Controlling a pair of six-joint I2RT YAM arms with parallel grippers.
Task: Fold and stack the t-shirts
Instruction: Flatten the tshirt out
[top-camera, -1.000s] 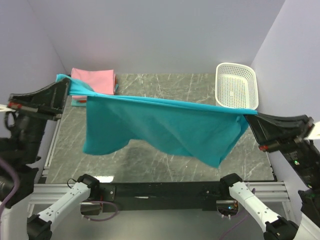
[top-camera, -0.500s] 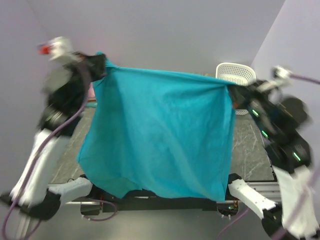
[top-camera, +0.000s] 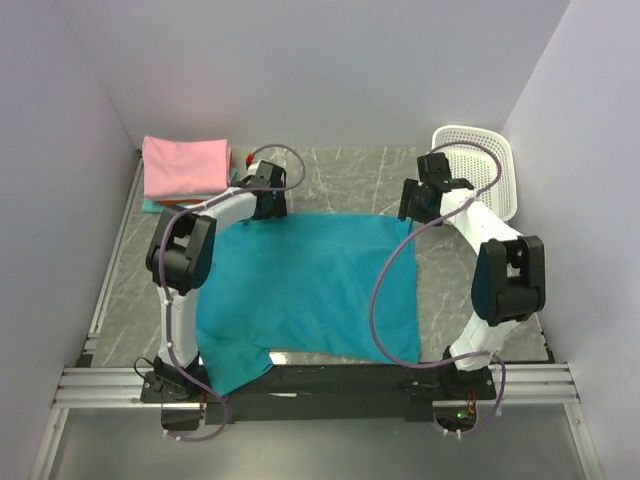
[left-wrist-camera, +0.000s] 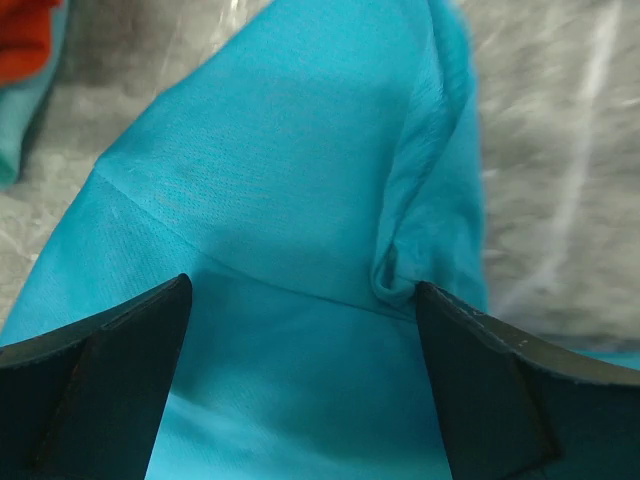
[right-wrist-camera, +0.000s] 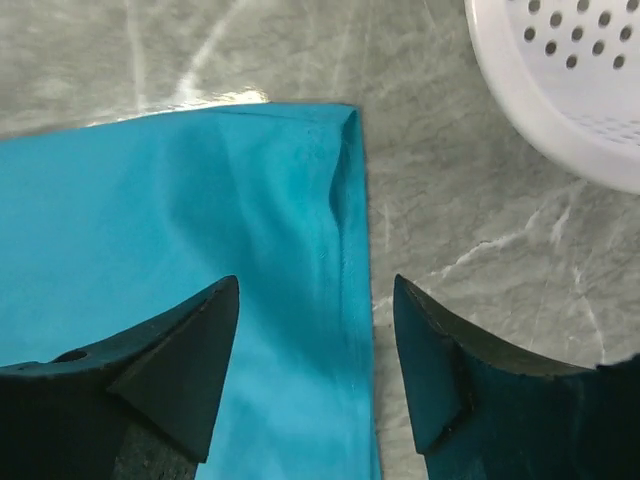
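Teal shirt (top-camera: 310, 285) is spread flat on the table (top-camera: 330, 180), far edge running left to right and the body stretching toward the near rail. One lobe at the near left is seen spilling over the table's edge. Which end is the collar can't really be told from here.

Both grippers are parked over that far edge, one per corner. The left gripper (left-wrist-camera: 300, 300) is seen wide open with a seam and a small pucker of cloth below it, nothing pinched. The right gripper (right-wrist-camera: 317, 290) is also open, a bit narrower, with the far right corner right under the gap and not held.

So the cloth lies straight below and toward the near side of both tools, and neither arm is nearer. A fold is probably up next. Each corner would need to be re-pinched and brought along the far-to-near line.

The surface is smooth marble-look, so sliding should be expected. Room is tight: the stack (top-camera: 185, 160) is near the left arm, the basket (top-camera: 470, 130) is just beside the right, and walls close three sides.
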